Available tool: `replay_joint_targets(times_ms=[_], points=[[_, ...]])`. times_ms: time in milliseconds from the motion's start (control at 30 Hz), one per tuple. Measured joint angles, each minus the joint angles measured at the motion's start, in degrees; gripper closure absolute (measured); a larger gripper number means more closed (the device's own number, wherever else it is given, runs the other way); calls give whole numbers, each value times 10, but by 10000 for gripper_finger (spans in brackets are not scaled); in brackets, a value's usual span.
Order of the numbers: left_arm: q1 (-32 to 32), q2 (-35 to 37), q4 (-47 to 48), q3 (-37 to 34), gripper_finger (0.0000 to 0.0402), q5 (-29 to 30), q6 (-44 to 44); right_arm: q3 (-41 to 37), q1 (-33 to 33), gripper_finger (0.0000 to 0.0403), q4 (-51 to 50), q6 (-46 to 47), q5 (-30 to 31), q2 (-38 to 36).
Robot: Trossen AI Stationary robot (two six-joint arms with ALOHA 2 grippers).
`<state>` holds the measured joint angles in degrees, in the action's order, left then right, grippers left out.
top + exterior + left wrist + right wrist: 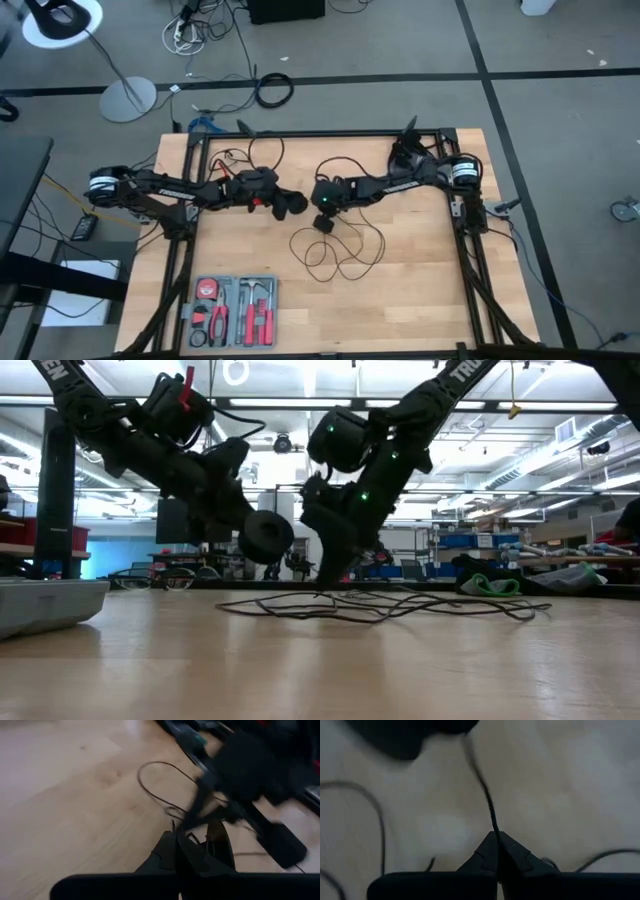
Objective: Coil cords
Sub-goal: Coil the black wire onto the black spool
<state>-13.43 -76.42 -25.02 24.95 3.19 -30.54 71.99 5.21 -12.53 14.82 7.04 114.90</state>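
- The thin black cord [487, 800] is pinched between the closed fingers of the right gripper [498, 851], seemingly to gather it into a coil.
- Its loose loops are spread on the wooden table [400, 290].
- The left gripper [176, 851] is closed on nothing, raised above the table.
- A tool tray [235, 312] is left unused at the table's front-left corner.
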Motion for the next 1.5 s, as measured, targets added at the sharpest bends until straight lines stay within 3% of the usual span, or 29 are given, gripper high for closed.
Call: replay_joint_targets(times_ms=[267,400,867,1367,1500], points=[[0,0,-11,0,401,57,-27,2,-21,403,120,-7,-28,3],[0,0,-16,0,401,67,-35,12,-19,403,122,-7,-28,3],[0,-1,-4,0,401,76,-39,22,-9,398,46,4,-19,4],[-1,-1,89,0,401,107,-31,17,-9,322,13,-13,-16,4],[-1,-1,92,0,401,107,-29,17,-9,323,-5,-12,26,4]])
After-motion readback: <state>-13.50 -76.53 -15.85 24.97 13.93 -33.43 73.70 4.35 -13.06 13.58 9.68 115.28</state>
